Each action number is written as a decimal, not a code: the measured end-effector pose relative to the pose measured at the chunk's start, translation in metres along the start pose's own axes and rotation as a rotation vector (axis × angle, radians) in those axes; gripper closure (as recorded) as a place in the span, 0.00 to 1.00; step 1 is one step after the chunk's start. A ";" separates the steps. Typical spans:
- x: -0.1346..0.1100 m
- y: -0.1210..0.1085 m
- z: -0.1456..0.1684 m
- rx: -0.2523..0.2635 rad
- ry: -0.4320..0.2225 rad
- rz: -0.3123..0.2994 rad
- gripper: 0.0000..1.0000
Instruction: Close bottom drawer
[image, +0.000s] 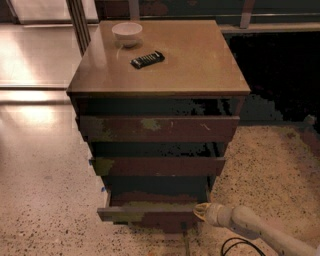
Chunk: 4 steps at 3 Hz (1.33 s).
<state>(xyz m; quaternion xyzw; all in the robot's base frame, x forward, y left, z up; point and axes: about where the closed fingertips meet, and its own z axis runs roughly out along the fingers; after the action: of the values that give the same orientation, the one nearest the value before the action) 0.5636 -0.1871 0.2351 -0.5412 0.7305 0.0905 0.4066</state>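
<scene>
A wooden cabinet (200, 65) was seen standing on a speckled floor (45, 200), with three dark brown drawers stacked in its near face. The bottom drawer (145, 216) was found at the foot of the cabinet, drawn partly out towards the near side, so that a narrow strip of its grey-green inner floor was exposed behind the flat front. The middle drawer (157, 166) and the top drawer (157, 128) were also seen slightly out of line with the frame. The gripper (201, 211) was placed low, at the right end of the bottom drawer's front, touching it or just beside it; it was closed. The pale arm (245, 222) was stretched in from the near right corner, and a dark cable (235, 246) was looped on the floor below it. On the cabinet top, a white bowl (127, 33) was set at the far left, and a small black object (147, 59) was laid just to its right and nearer.
</scene>
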 end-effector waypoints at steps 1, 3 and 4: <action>0.000 0.000 0.000 0.000 0.000 0.000 1.00; -0.017 0.019 0.008 -0.121 0.010 0.040 1.00; -0.018 0.025 0.019 -0.184 0.019 0.061 1.00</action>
<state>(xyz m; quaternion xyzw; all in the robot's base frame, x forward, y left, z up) 0.5535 -0.1535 0.2273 -0.5545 0.7392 0.1642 0.3452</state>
